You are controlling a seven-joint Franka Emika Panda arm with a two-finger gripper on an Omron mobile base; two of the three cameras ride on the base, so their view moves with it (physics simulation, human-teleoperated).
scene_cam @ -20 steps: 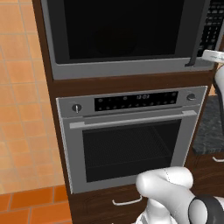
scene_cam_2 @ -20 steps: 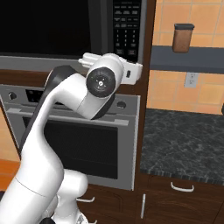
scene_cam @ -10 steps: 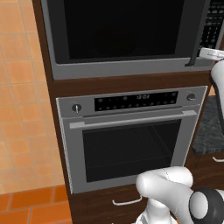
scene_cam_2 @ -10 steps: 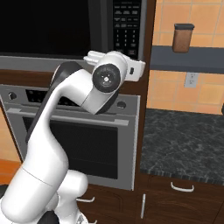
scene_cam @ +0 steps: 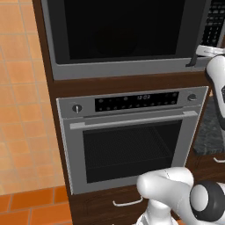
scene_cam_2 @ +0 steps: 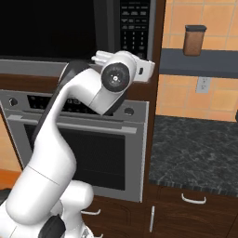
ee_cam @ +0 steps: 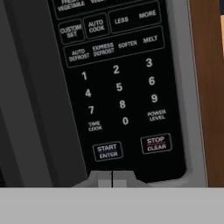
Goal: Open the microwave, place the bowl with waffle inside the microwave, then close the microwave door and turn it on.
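Observation:
The microwave point(scene_cam: 118, 39) is built in above the oven, and the microwave door point(scene_cam: 123, 26) of dark glass is closed, with its black handle point(scene_cam: 200, 37) at the right edge. My gripper point(ee_cam: 112, 178) is shut, its fingertips pressed together, and sits just below the START ENTER button point(ee_cam: 108, 151) of the keypad point(ee_cam: 118, 78), holding nothing. In the left base view the white hand point(scene_cam: 206, 50) reaches in at the microwave's lower right corner. From the right base, the wrist point(scene_cam_2: 116, 76) hangs under the keypad point(scene_cam_2: 135, 23). The bowl is hidden.
Below the microwave stands a steel oven point(scene_cam: 127, 145) with a bar handle point(scene_cam: 132, 119) and a knob point(scene_cam: 77, 108). To the right lie a dark stone counter point(scene_cam_2: 195, 153) and a shelf carrying a brown canister point(scene_cam_2: 194, 40). Orange tiled wall is at the left.
The hand has crept slightly up and toward the keypad. The gripper stayed shut and the door stayed closed.

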